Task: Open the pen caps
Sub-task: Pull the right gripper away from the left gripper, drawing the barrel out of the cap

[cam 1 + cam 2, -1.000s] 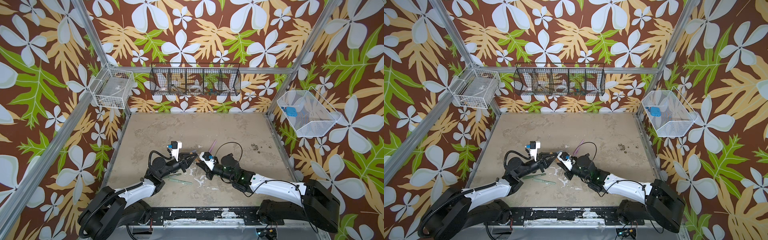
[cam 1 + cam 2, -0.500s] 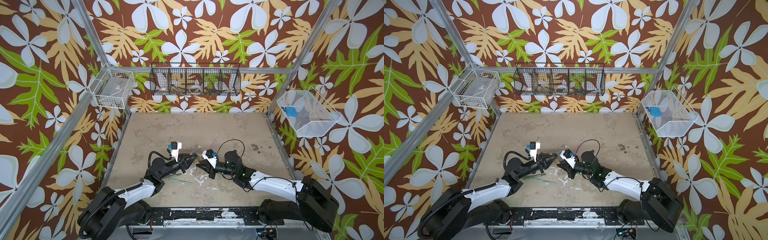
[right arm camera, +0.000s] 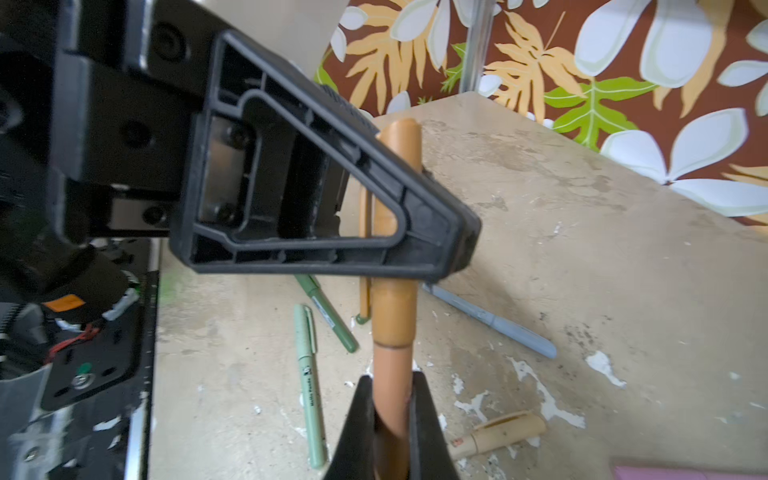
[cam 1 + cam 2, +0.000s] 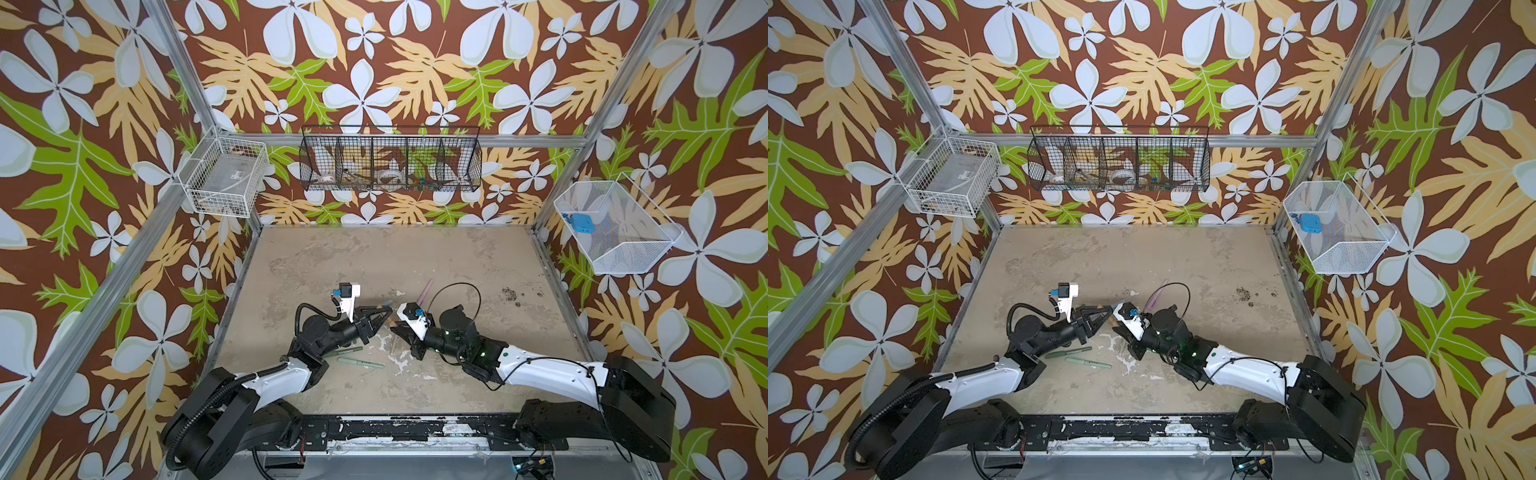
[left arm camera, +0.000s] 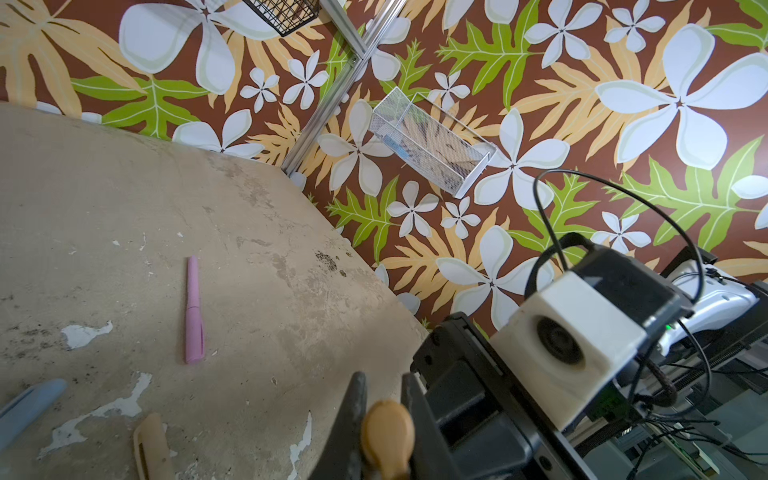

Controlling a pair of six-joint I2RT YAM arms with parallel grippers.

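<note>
Nearest the base: light green pen (image 3: 309,386) and dark green pen (image 3: 328,320), flat on the table (image 3: 582,208), seemingly capped, parked aside for later turns. Just beyond, lifted clear of the tabletop: brown pen (image 3: 390,374), bridging both arms. Pinched narrow at the barrel by the right gripper (image 3: 392,399), probably as an anchor. Clamped tight at the brown cap (image 3: 397,316) by the left gripper (image 5: 383,388), rounded end poking past. No gap at the seam, so judged not yet uncapped. Opposed grips, set for a straight pull apart. Likely risk: slipping on smooth plastic. Underneath: beige pen (image 3: 498,432) and light blue pen (image 3: 494,322), lying capped. Farthest out: pink pen (image 5: 193,311), alone, well apart.
</note>
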